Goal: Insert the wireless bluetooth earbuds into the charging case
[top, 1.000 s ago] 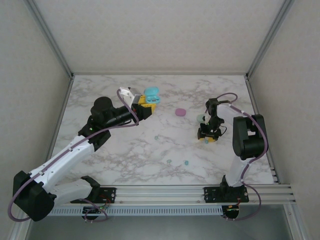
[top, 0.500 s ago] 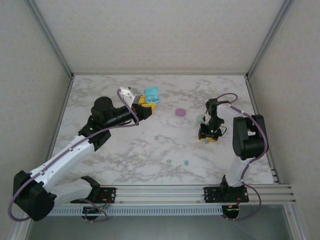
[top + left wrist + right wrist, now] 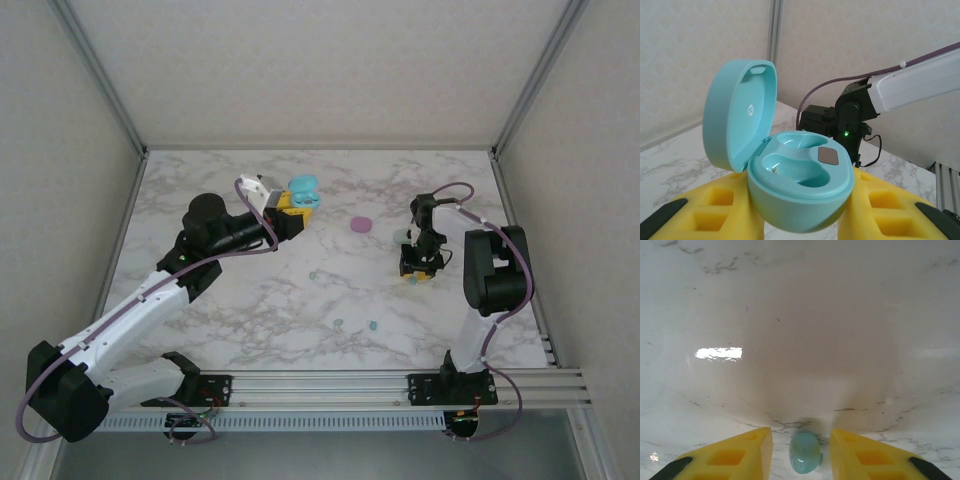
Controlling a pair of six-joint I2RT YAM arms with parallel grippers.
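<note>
My left gripper (image 3: 290, 205) is shut on the teal charging case (image 3: 303, 190) and holds it above the back of the table. The case's lid stands open and both wells in the case (image 3: 801, 172) are empty; yellow fingers (image 3: 710, 210) press its sides. My right gripper (image 3: 418, 270) points down at the table on the right. In the right wrist view a teal earbud (image 3: 805, 454) lies on the marble between the fingers of the right gripper (image 3: 800, 437), with a gap on each side, so the gripper is open.
A pink case (image 3: 361, 224) and a mint case (image 3: 401, 236) lie shut on the marble table (image 3: 250, 300). Loose earbuds lie at mid-table (image 3: 313, 274) and nearer the front (image 3: 338, 323), (image 3: 372, 325). Frame posts and walls bound the table.
The right gripper's jaws have narrowed around the teal earbud and the wrist has shifted slightly. The left arm and the case have not moved.
</note>
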